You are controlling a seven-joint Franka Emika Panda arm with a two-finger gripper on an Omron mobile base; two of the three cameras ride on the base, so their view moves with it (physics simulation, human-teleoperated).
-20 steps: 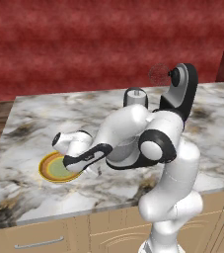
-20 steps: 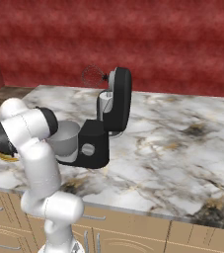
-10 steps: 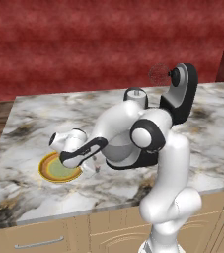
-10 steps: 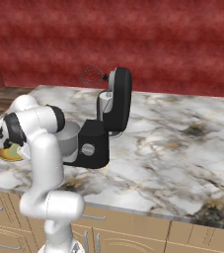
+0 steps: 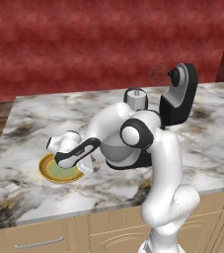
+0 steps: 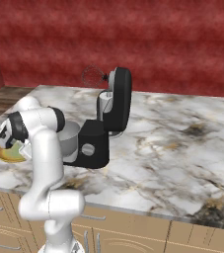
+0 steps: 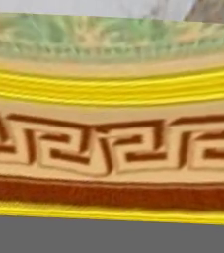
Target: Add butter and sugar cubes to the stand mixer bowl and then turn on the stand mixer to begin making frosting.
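Note:
My gripper (image 5: 86,167) hangs low over the right rim of a flat green plate with a yellow rim (image 5: 48,172), also seen in the right base view (image 6: 3,155). The hand view is pressed close to the plate's patterned rim (image 7: 111,148), and the jaws cannot be made out. The butter and the sugar cubes are hidden by my hand. The stand mixer bowl (image 5: 112,148) (image 6: 70,135), round grey metal, sits behind my forearm on the stand mixer (image 5: 178,101) (image 6: 111,123). The mixer's black head is tilted up with its whisk (image 5: 158,74) raised. A grey knob (image 6: 88,148) is on its base.
The marble counter (image 5: 207,133) runs right to a front edge above wooden cabinets (image 5: 44,237). A red wall stands behind. My own elbow (image 5: 135,136) sits in front of the bowl.
The elbow has swung left, toward the bowl. The hand has stayed low at the plate's right rim.

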